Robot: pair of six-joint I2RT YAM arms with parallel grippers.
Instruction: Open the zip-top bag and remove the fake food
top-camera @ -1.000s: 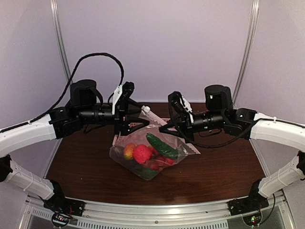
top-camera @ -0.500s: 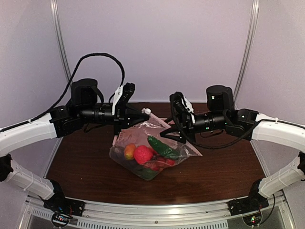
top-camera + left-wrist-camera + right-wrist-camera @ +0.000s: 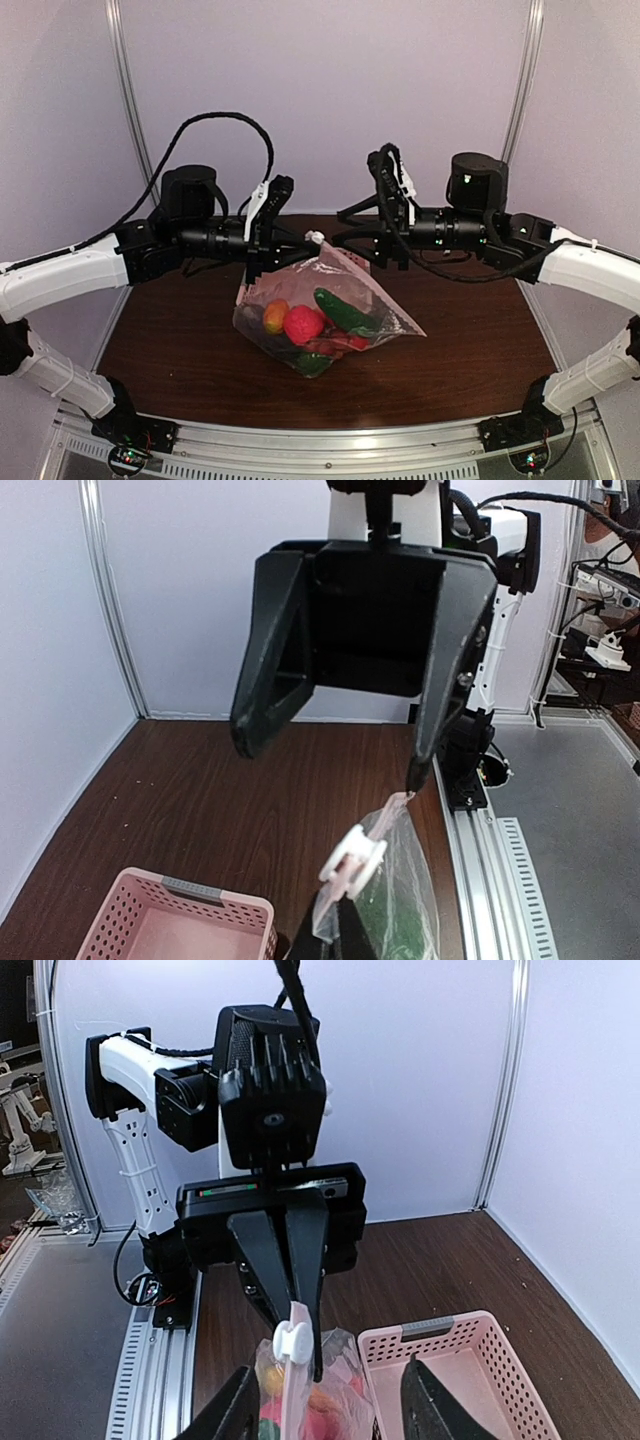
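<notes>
The zip-top bag hangs over the brown table, and its white slider sits at the top. My left gripper is shut on the bag's top zip edge just beside the slider. Inside the bag lies the fake food: an orange piece, a red piece and a green cucumber. My right gripper stands open to the right of the slider and holds nothing. In the right wrist view its fingers flank the bag without touching it.
A pink perforated basket stands on the table behind the bag, also seen as the basket from the left wrist. White walls close in the back and sides. A metal rail runs along the near edge.
My left gripper has shut on the bag's zip edge. My right gripper has let go, opened and risen up and to the right. The bag still hangs at about the same height.
</notes>
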